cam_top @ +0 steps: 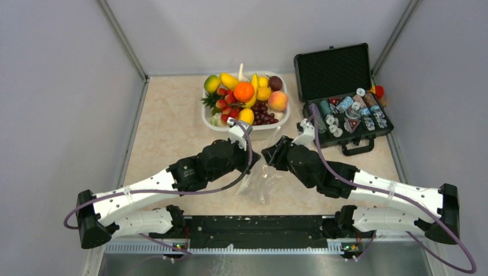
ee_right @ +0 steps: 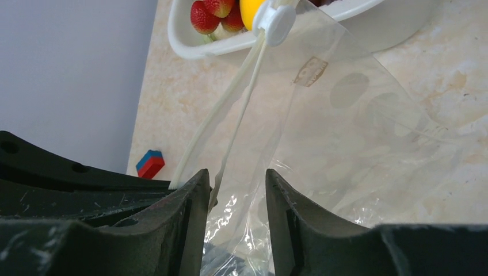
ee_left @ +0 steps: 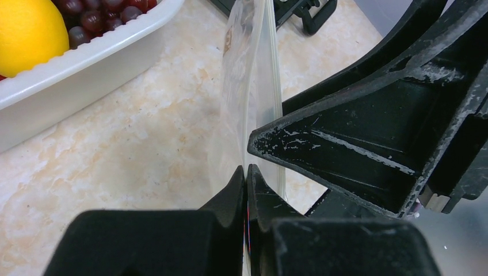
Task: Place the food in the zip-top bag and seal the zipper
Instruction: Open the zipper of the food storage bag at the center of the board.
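At six o'clock off the tub, left gripper pinches the zip-top bag, right gripper gapes; bag might flop.

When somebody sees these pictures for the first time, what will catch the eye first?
Probably the white tub heaped with bright toy fruit, at the far middle of the table. Next, the clear bag held up in front of it, the left jaws pinched shut on its edge, and the open black case at the far right.

zip-top bag bottom hidden behind fingers, white tub cropped
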`<state>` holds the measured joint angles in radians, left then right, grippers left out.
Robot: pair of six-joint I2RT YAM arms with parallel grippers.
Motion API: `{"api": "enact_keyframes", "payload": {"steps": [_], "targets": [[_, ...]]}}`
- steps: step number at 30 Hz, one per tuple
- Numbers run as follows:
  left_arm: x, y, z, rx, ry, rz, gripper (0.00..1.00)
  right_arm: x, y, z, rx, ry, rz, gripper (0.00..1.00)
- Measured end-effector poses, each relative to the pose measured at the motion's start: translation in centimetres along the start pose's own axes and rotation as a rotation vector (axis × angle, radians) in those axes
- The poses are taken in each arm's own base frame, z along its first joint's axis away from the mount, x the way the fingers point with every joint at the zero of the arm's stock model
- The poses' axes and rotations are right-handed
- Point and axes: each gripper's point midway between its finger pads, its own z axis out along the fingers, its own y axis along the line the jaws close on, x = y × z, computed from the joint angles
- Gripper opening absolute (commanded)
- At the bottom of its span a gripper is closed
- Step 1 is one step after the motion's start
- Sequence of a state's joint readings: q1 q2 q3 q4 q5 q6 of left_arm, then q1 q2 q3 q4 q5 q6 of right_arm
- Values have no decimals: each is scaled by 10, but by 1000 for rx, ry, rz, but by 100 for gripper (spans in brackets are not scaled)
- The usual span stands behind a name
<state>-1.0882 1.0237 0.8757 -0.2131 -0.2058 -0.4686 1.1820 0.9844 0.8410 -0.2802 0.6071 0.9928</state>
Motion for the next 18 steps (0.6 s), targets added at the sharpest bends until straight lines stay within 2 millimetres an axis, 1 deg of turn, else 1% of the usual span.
{"api": "enact_keyframes", "payload": {"steps": [2,5,6,8,9,11,15,18], "targets": [[0,-1,0,3,2,0,0,0,0,-1,7,8,-7,41],[1,-1,1,4,3,1,0,-3,4,-2,7,11,-8,28],[1,-1,1,4,4,2,0,-4,5,-3,7,11,-4,22],[2,-1,2,5,7,2,0,-4,5,-3,8,13,-4,15],[2,-1,2,5,8,3,0,-3,4,-3,11,16,-6,8],[2,-1,2,5,8,3,0,-2,4,-2,10,20,-9,0],[1,1,2,-8,2,3,0,1,1,-2,20,32,-22,0],[-1,9,3,-51,-12,3,0,3,-5,-4,38,45,-64,0]]}}
